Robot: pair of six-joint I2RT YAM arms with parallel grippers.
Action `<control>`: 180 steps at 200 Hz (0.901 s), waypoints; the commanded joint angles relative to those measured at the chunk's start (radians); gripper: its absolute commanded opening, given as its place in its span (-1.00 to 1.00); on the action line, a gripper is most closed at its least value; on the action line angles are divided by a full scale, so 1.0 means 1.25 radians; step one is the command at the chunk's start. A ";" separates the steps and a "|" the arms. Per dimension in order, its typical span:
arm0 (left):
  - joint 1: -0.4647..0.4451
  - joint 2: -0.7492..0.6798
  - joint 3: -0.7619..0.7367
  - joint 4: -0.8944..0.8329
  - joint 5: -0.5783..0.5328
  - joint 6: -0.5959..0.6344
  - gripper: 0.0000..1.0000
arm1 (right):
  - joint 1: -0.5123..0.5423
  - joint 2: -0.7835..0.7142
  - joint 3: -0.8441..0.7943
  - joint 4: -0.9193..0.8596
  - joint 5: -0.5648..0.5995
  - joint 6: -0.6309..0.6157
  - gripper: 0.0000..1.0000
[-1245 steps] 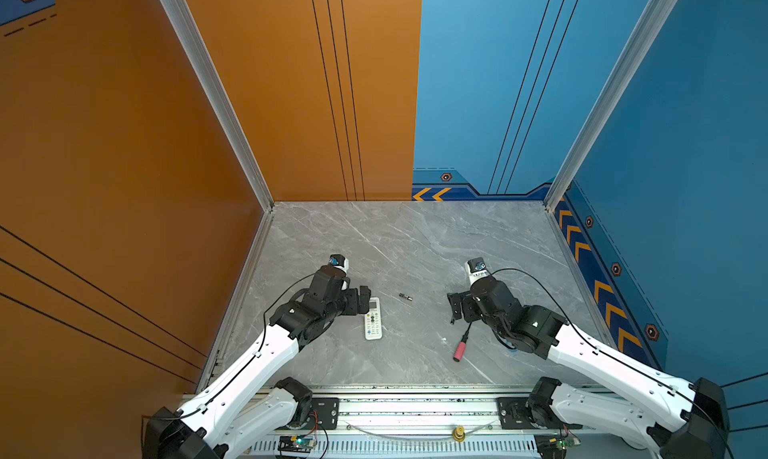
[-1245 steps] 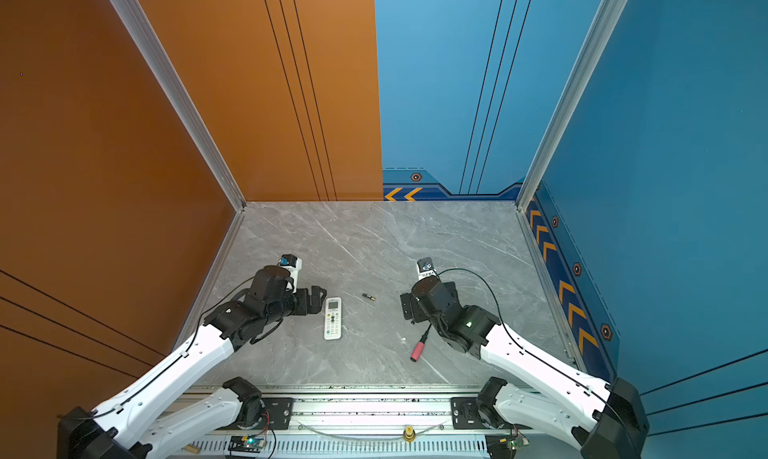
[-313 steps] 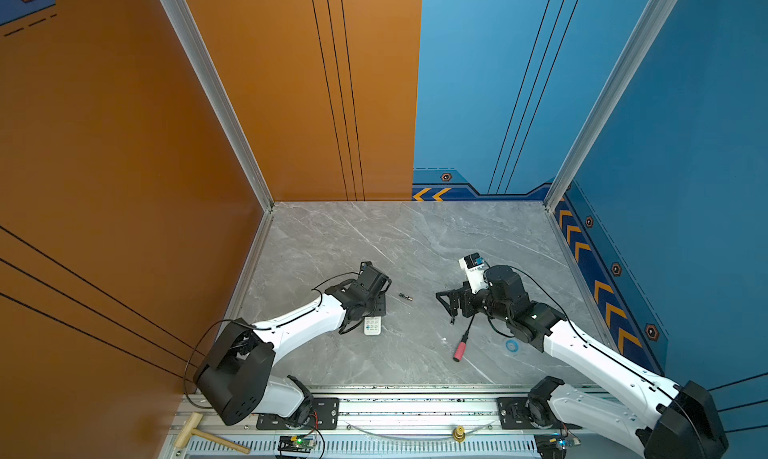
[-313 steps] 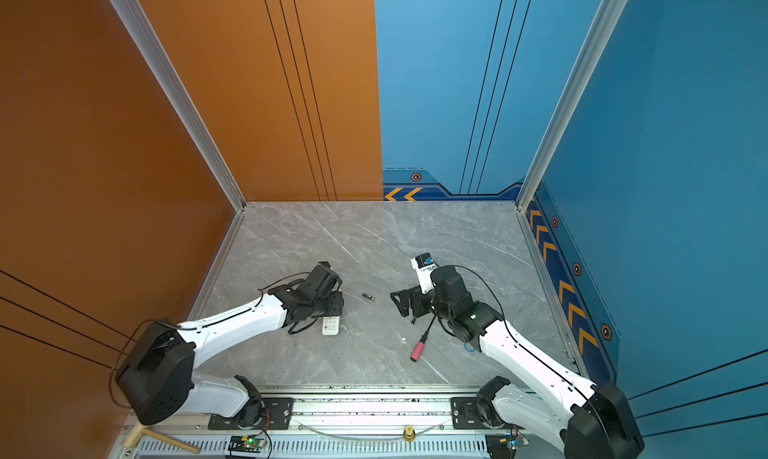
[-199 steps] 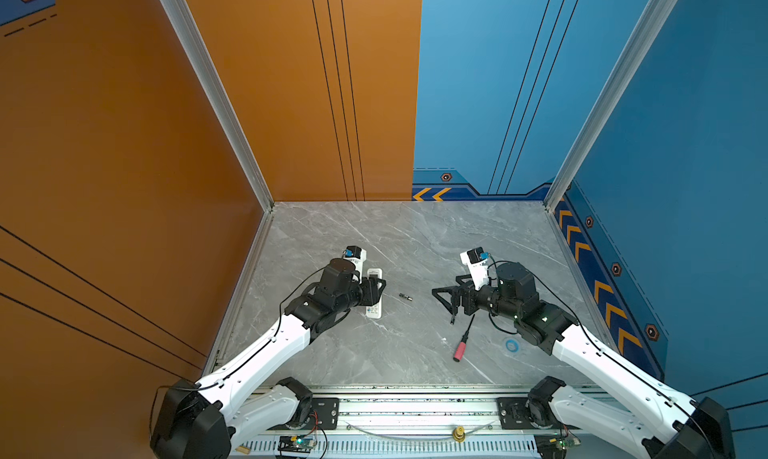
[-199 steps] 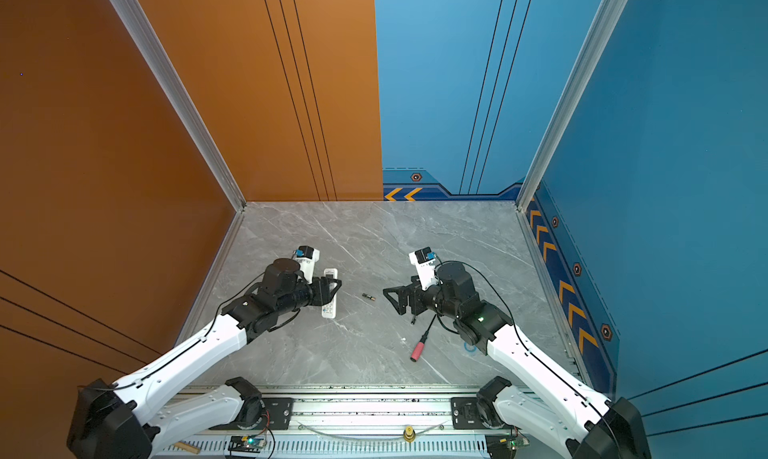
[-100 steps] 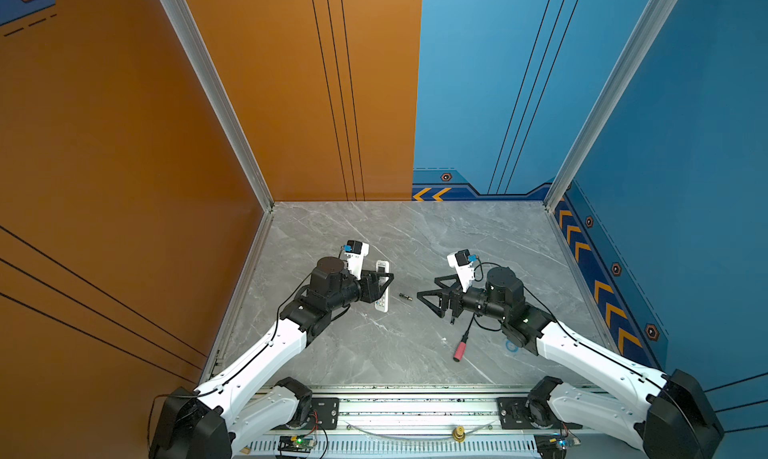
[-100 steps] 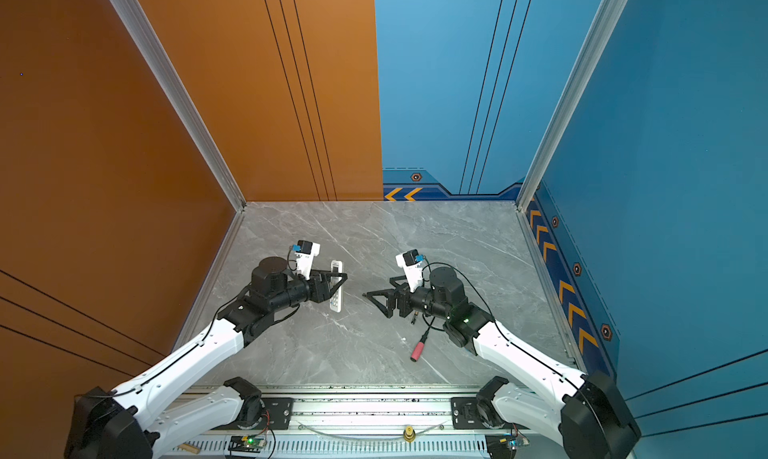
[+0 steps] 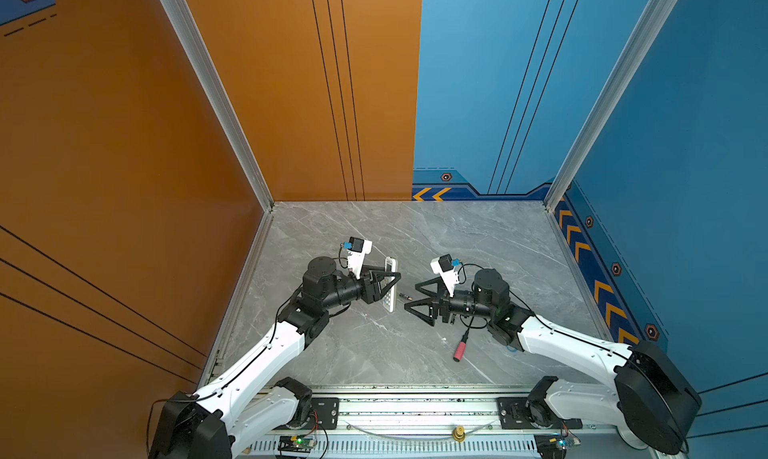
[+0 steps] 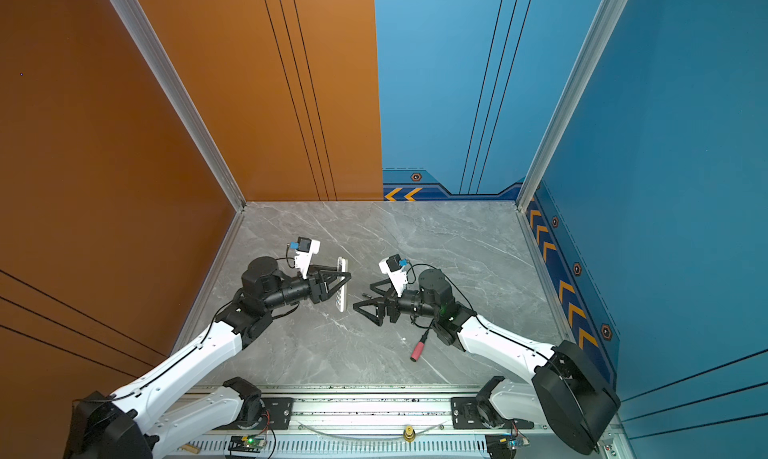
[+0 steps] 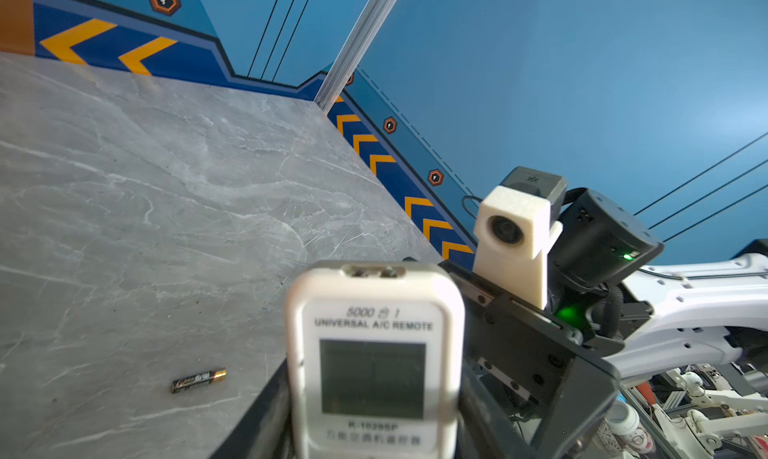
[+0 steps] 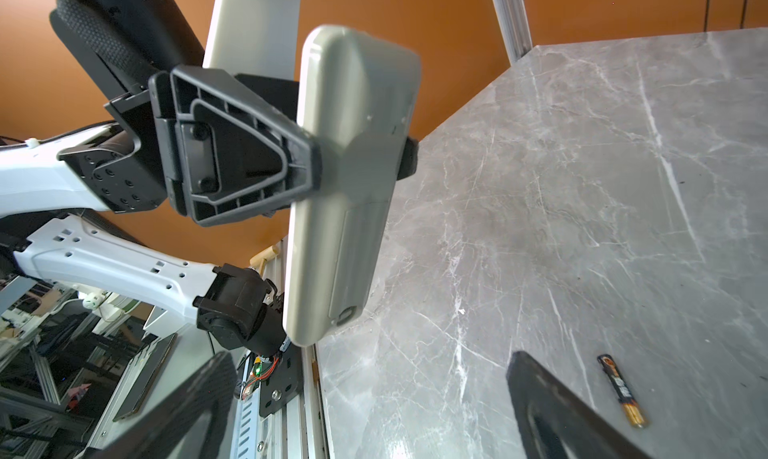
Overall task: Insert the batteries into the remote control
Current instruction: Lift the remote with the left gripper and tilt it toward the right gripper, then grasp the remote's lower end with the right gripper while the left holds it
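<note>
Remote control [image 9: 390, 284] observed in both top views raised off the grey marble tabletop [image 9: 478, 236], standing on edge and clamped across its middle by the left end effector [image 9: 388, 281]; the same handset appears in a top view at [image 10: 342, 284], held by the left end effector [image 10: 341, 282]. Right end effector [image 9: 415, 297] faces it from just beside, jaws spread wide and holding nothing; also seen at [image 10: 362, 297]. One battery [image 9: 405, 297] lies on the tabletop between the two end effectors. Pink-handled screwdriver [image 9: 460, 349] lies nearer the front rail, below the right arm, apart from the battery; seen again at [image 10: 417, 350]. Left wrist view: remote control [image 11: 374, 361] fills the lower centre, button face and grey screen toward the camera, printed "UNIVERSAL A/C REMOTE"; battery [image 11: 199, 380] lies flat on the tabletop [image 11: 166, 187] beside it, gold end visible; the right arm's camera housing shows behind. Right wrist view: plain greyish back of the remote control [image 12: 353, 178] faces the camera, battery cover in place, left end effector [image 12: 357, 162] pinching it at both side edges; battery [image 12: 622, 390] lies on the tabletop [image 12: 602, 187], just beside one dark finger [image 12: 552, 411] of the spread right end effector. Second battery not identifiable in any view.
</note>
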 commanded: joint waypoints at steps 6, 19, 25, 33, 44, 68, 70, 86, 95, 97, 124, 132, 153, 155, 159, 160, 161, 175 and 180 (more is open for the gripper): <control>-0.009 -0.024 -0.014 0.073 0.055 0.007 -0.54 | 0.027 0.026 -0.009 0.087 -0.051 0.007 0.99; -0.014 -0.020 -0.012 0.086 0.073 0.004 -0.52 | 0.031 0.039 -0.015 0.136 -0.057 0.037 0.99; -0.016 -0.018 -0.013 0.095 0.080 0.002 -0.52 | 0.032 0.047 -0.018 0.161 -0.060 0.054 1.00; -0.020 -0.016 -0.013 0.103 0.087 -0.001 -0.53 | 0.033 0.058 -0.020 0.191 -0.070 0.078 0.99; -0.027 -0.015 -0.011 0.108 0.090 -0.001 -0.54 | 0.033 0.073 -0.021 0.228 -0.083 0.103 0.99; -0.035 -0.016 -0.003 0.109 0.094 0.002 -0.56 | 0.040 0.089 -0.033 0.301 -0.099 0.142 1.00; -0.035 -0.016 -0.004 0.109 0.095 0.002 -0.56 | 0.041 0.090 -0.033 0.306 -0.100 0.145 1.00; -0.043 -0.019 0.000 0.111 0.099 0.004 -0.60 | 0.047 0.099 -0.031 0.325 -0.108 0.159 0.99; -0.046 -0.019 0.002 0.111 0.099 0.004 -0.61 | 0.052 0.100 -0.030 0.326 -0.108 0.160 0.99; -0.046 -0.019 0.002 0.112 0.100 0.005 -0.61 | 0.052 0.102 -0.029 0.327 -0.108 0.160 0.99; -0.053 -0.019 0.002 0.111 0.107 0.004 -0.64 | 0.060 0.101 -0.023 0.316 -0.107 0.156 0.99; -0.054 -0.021 0.003 0.111 0.110 0.005 -0.66 | 0.060 0.101 -0.023 0.314 -0.107 0.156 1.00; -0.061 -0.021 0.005 0.111 0.113 0.007 -0.67 | 0.063 0.102 -0.025 0.314 -0.107 0.155 1.00; -0.061 -0.020 0.005 0.111 0.113 0.008 -0.67 | 0.064 0.103 -0.025 0.314 -0.107 0.155 1.00; -0.063 -0.020 0.006 0.111 0.113 0.009 -0.67 | 0.065 0.103 -0.025 0.313 -0.107 0.155 1.00; -0.063 -0.019 0.006 0.111 0.113 0.009 -0.67 | 0.065 0.103 -0.025 0.314 -0.108 0.155 0.99; -0.063 -0.019 0.006 0.111 0.113 0.009 -0.67 | 0.064 0.103 -0.024 0.313 -0.107 0.155 0.99; -0.067 -0.018 0.008 0.112 0.114 0.011 -0.67 | 0.067 0.104 -0.024 0.315 -0.108 0.155 0.96; -0.068 -0.017 0.009 0.112 0.115 0.011 -0.67 | 0.068 0.104 -0.025 0.318 -0.108 0.155 0.92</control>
